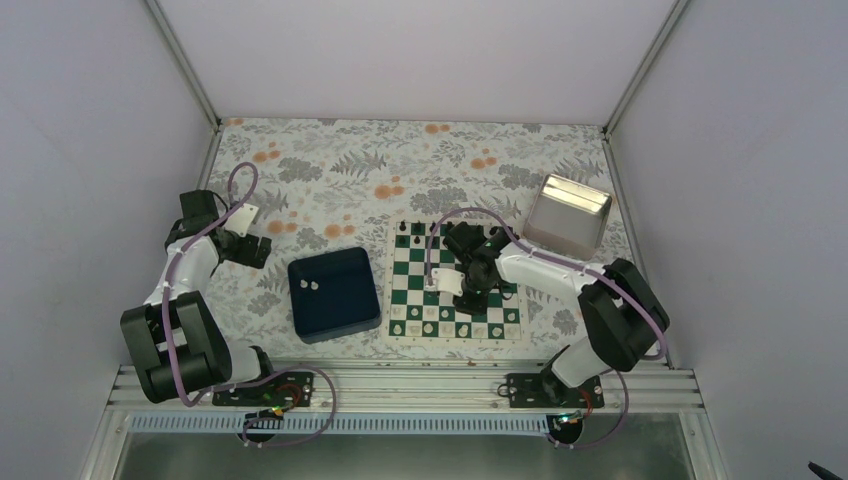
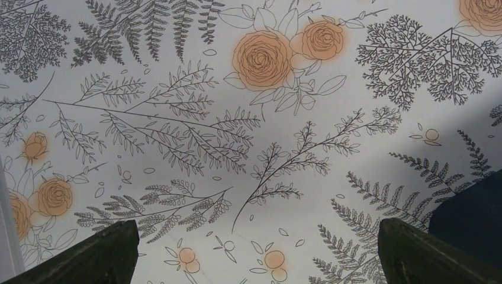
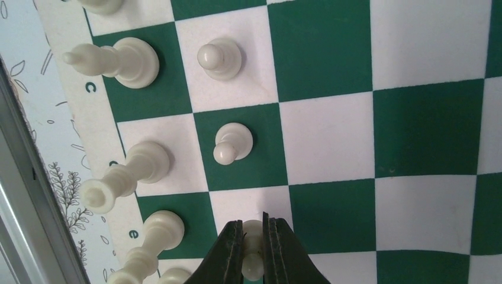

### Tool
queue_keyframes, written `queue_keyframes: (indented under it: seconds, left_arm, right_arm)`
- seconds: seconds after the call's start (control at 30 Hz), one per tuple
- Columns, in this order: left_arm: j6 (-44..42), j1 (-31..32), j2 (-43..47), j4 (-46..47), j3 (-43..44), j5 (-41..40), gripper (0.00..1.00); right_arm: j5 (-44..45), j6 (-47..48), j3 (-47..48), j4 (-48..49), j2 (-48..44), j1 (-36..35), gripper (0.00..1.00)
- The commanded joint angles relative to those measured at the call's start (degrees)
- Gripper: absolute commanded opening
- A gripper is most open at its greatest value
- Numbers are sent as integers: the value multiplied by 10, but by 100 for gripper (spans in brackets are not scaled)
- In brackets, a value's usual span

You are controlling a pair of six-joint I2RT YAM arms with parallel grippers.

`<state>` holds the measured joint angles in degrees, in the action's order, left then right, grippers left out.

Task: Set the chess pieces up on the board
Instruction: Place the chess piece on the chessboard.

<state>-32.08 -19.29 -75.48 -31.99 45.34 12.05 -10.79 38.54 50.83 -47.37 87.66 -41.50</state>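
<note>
While the right tool (image 3: 253, 232) pinches a pawn (image 3: 253, 267), two pieces (image 1: 304, 284) occupy the tray (image 1: 345, 305).

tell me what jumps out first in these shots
The right gripper hangs over the green and white checked chessboard, shut on a small cream pawn beside standing cream pieces. Left of the board sits a dark navy square tray holding two cream figures.

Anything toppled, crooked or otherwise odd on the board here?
Nothing stands out. The white pieces near the right gripper stand upright, one per square, on the board; the gripper is shut on a pawn. Two loose pieces lie in the navy tray.
</note>
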Motion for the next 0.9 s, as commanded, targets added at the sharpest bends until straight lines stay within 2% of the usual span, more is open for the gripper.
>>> queue_keyframes:
  seconds: [0.0, 0.53, 0.87]
  left_arm:
    - [7, -2, -6, 3, 11, -1, 100]
    - [4, -2, -11, 3, 10, 1, 100]
    - [4, -3, -10, 6, 5, 1, 100]
  right_arm:
    - [-22, 8, -4, 14, 13, 4, 5]
    - [-25, 0, -10, 21, 46, 4, 6]
    - [-19, -4, -12, 12, 42, 4, 11]
